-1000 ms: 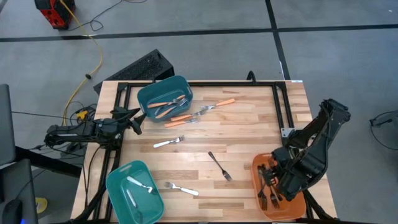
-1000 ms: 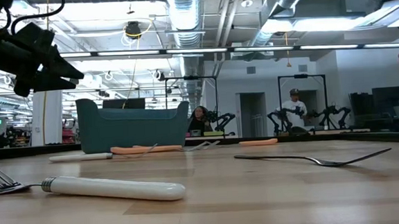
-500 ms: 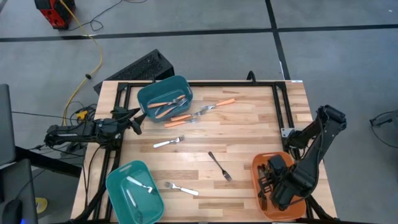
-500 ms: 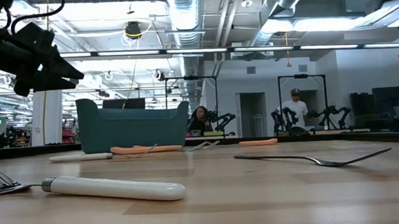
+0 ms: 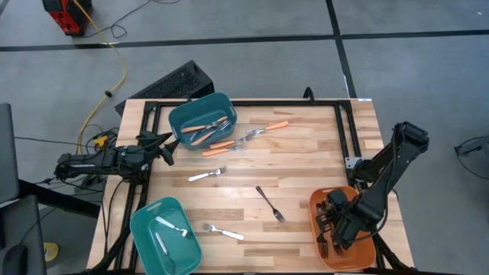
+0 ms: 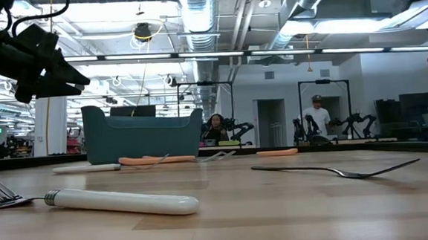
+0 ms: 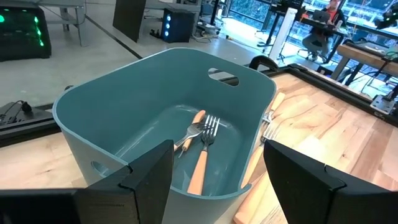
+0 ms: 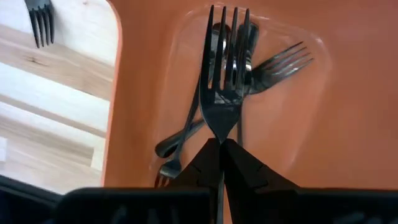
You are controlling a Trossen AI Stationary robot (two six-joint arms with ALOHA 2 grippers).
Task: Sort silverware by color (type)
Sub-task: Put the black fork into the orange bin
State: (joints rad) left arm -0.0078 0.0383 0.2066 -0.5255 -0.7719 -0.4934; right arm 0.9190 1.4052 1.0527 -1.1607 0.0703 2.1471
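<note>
My right gripper (image 5: pixel 337 228) points down over the orange bin (image 5: pixel 313 203) at the table's near right corner, shut on a black fork (image 8: pixel 225 74). Several more black forks (image 8: pixel 186 134) lie on that bin's floor. My left gripper (image 5: pixel 165 145) waits open at the table's left edge, facing the far teal bin (image 7: pixel 124 112), which holds orange-handled forks (image 7: pixel 200 163). Loose on the table lie a black fork (image 5: pixel 270 204), two white forks (image 5: pixel 208 175) (image 5: pixel 223 231) and orange-handled forks (image 5: pixel 267 128). My right gripper pinches the black fork between its two fingers at the top of the handle, just behind the fork's head (image 8: pixel 221 142). The fingers come from above, pointing down. The fork is held roughly flat over the forks in the bin; whether it touches them, I cannot tell.
A second teal bin (image 5: pixel 145 221) with a white fork in it stands at the near left corner. A black metal frame (image 5: pixel 348 134) runs along the table's far and side edges. The middle of the table between the loose forks is bare wood.
My right gripper has come down toward the orange bin with the black fork still in its fingers, staying over the same spot and pointing down throughout.
</note>
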